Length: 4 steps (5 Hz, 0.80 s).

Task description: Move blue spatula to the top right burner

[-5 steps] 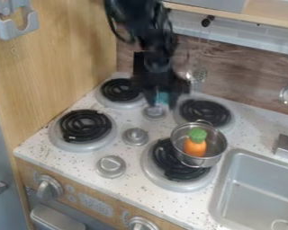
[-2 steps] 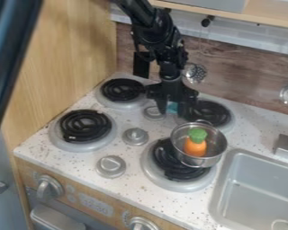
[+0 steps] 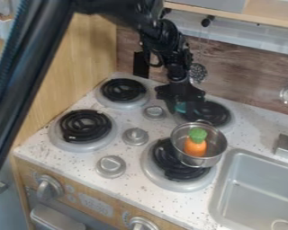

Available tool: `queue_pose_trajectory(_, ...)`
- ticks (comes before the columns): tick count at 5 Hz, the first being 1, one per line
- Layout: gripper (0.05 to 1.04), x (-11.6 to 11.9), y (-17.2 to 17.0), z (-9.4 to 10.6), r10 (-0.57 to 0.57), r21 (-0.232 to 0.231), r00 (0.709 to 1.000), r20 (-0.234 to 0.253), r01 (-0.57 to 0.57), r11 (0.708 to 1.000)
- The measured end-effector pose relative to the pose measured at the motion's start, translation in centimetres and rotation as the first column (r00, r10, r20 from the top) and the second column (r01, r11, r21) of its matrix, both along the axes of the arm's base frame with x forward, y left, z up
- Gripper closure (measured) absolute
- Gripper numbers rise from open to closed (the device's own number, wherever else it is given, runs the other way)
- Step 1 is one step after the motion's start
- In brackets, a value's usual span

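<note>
The pot [image 3: 217, 146] crowds the top right burner [image 3: 215, 112] from the front; both left burners [image 3: 85, 126] lie open above.

Upper arm: black link [image 3: 32, 76] slanting up from the left side of the view to the top
Forearm: bent over from it, angling down past the counter's back left corner
Wrist: nearly upright [image 3: 177, 67]
Gripper: pointing down [image 3: 182, 108], low over the counter near its back edge
Grip: clamped on the blue spatula [image 3: 181, 107]
</note>
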<state>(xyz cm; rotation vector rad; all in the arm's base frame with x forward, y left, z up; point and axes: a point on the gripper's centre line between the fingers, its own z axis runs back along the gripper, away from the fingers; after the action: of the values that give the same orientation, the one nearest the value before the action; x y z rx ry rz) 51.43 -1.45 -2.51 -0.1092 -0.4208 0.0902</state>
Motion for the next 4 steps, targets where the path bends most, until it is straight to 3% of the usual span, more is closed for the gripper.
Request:
queue_pose_trajectory(1, 0.513, 0.0, -0.5, 0.1, 0.001, -0.005, 1.0, -0.009, -0.001, 1.0)
queue_pose_trajectory(2, 0.199, -1.6, -0.2, -0.6, 0.01, 0.015, 0.999, -0.053, -0.009, 1.0)
queue_pose_trajectory(3, 0.054, -3.4, 0.6, 3.2, 0.027, 0.061, 0.999, -0.028, -0.025, 0.998)
queue_pose_trajectory(4, 0.081, -6.7, 1.3, 6.1, 0.051, 0.096, 0.995, -0.086, -0.043, 0.994)
